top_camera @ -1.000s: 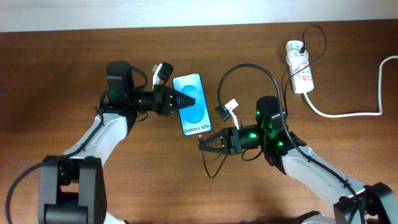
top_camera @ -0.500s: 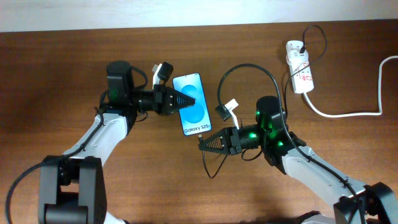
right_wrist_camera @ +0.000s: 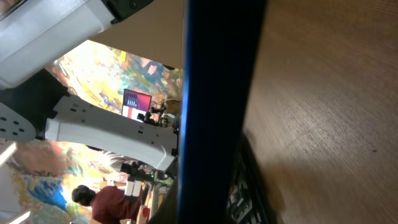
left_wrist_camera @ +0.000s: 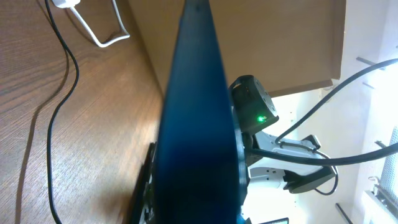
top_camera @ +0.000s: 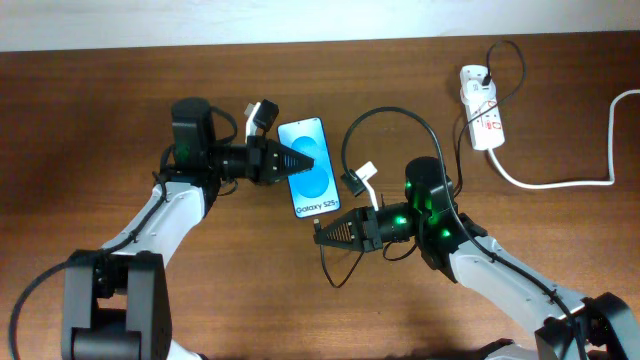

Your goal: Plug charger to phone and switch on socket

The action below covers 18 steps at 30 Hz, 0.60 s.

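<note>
the phone (top_camera: 316, 190) is seen held in the air above the wooden table (top_camera: 100, 90), left of centre, screen up, with the "galaxy s25+" end nearest the right arm. the left gripper (top_camera: 310, 160) is closed on the phone, with one finger over the screen. the right gripper (top_camera: 320, 237) is placed just beside the phone's lettered end, pinched shut on the end of the charger (top_camera: 330, 278), whose thin black cable is hanging in a loop beneath the tip. the plug tip itself cannot be made out. the socket (top_camera: 483, 115) is found well apart at the far right, with a thick white cord (top_camera: 560, 185) running off it. both wrist views are blocked by a blurred dark blue band.
</note>
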Motion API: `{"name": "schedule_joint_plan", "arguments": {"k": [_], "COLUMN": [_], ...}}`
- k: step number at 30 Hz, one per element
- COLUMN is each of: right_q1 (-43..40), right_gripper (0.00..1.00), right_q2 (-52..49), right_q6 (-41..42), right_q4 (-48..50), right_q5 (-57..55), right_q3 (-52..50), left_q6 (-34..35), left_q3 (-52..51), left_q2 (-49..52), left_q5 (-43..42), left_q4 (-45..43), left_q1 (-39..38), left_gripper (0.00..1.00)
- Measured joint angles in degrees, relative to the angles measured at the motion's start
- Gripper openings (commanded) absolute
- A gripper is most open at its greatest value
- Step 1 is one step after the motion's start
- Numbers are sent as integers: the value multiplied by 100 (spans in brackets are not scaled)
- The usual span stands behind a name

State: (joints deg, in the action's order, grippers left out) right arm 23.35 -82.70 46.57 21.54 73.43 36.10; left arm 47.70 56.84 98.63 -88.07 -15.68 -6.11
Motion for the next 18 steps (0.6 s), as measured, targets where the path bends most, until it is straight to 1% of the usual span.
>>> {"name": "schedule_joint_plan", "arguments": {"k": [7,12,18], "right_q1": [0,0,0], "right_gripper": [4,4,4], "right_q2": [0,0,0], "right_q6": [2,-7,2], "right_q4": [0,315,354], "right_q5": [-11,-11,-17], "right_q3": [0,0,0], "left_q6": [0,0,0], "left_q3": [0,0,0], "left_q2": [0,0,0], "left_q5": [0,2,2], "left_q4": [0,0,0], "left_q1": [0,0,0], "left_gripper": [0,0,0]}}
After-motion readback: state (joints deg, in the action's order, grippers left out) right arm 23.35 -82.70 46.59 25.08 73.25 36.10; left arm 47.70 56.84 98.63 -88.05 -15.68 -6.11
